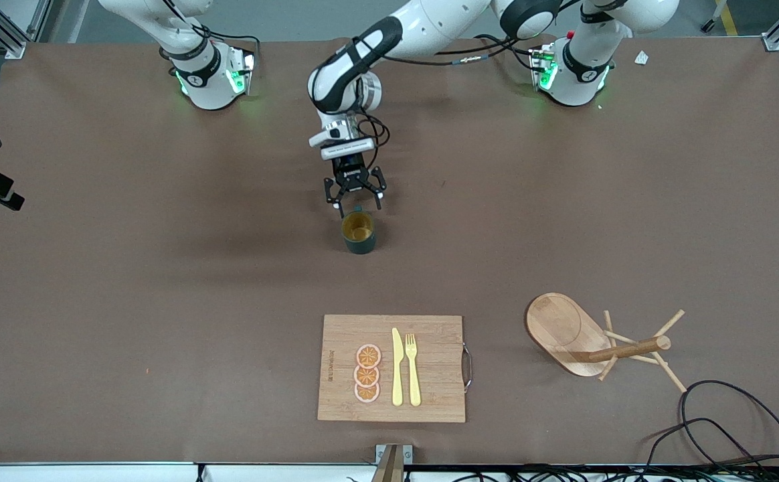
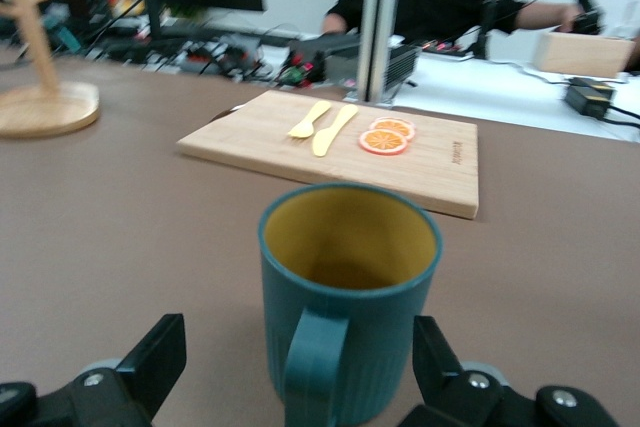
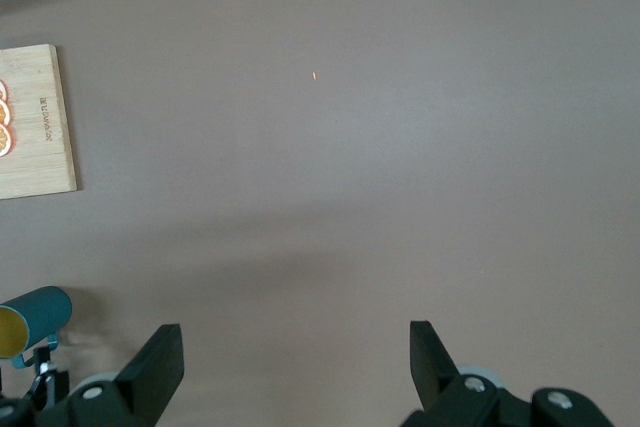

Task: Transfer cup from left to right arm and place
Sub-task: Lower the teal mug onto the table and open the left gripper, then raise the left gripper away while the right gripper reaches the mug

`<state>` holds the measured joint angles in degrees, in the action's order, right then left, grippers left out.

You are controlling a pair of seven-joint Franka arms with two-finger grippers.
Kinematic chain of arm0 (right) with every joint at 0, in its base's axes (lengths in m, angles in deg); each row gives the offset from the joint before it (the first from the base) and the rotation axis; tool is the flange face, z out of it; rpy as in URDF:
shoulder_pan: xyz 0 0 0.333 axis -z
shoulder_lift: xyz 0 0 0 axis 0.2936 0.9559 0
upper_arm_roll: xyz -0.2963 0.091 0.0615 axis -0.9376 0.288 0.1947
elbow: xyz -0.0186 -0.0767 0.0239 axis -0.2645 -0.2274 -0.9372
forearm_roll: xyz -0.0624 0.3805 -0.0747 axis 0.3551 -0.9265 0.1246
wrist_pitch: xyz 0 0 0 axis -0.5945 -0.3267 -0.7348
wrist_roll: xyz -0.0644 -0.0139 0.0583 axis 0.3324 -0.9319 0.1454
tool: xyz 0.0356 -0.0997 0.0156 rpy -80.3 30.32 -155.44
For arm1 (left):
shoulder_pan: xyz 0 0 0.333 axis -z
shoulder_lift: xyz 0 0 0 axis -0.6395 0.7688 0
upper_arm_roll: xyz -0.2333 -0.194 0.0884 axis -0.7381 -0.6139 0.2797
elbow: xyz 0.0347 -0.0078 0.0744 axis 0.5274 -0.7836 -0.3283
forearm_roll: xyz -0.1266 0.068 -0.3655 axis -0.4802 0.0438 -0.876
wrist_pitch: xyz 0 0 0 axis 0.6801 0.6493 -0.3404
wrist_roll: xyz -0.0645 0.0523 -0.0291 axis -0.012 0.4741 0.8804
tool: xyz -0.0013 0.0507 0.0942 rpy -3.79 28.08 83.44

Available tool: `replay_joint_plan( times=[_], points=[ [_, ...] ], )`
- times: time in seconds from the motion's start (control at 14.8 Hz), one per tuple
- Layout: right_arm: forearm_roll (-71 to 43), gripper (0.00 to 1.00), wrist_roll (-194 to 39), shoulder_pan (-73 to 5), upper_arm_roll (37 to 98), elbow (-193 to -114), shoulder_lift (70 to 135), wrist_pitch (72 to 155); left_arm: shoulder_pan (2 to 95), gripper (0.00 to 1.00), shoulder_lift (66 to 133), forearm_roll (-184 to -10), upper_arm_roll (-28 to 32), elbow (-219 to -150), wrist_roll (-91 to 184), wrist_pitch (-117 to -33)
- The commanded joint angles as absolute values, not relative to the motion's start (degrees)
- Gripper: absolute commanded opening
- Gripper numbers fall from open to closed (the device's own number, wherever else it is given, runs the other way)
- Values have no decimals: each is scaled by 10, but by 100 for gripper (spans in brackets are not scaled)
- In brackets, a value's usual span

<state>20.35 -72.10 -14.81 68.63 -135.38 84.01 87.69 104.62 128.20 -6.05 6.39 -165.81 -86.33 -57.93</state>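
Observation:
The dark teal cup (image 1: 359, 232) stands upright on the brown table near its middle, tan-gold inside showing, its handle turned toward the robots' bases. My left gripper (image 1: 355, 199) is open, low by the handle side of the cup. In the left wrist view the cup (image 2: 350, 297) fills the middle and the gripper (image 2: 298, 355) has one finger on each side of it, apart from it. My right gripper (image 3: 292, 355) is open and empty over bare table; its view shows the cup (image 3: 32, 313) at the edge. The right gripper is partly in the front view, at its left edge.
A wooden cutting board (image 1: 440, 361) with orange slices (image 1: 367, 373), a yellow knife (image 1: 397, 367) and fork (image 1: 413, 368) lies nearer the front camera. A wooden mug rack (image 1: 567, 328) stands toward the left arm's end. Black cables (image 1: 731, 428) lie at that front corner.

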Motion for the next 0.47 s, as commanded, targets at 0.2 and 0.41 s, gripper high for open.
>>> replay_joint_plan(
  times=[0.2,0.41],
  points=[
    [208,100,-725,-141,693,-1348,842,872,1030,100,1129,-219,68,-1663,-755,-570],
    [208,100,-725,-142,694,-1349,842,872,961,100,1039,-289,68,-1664,-650,-570]
  ],
)
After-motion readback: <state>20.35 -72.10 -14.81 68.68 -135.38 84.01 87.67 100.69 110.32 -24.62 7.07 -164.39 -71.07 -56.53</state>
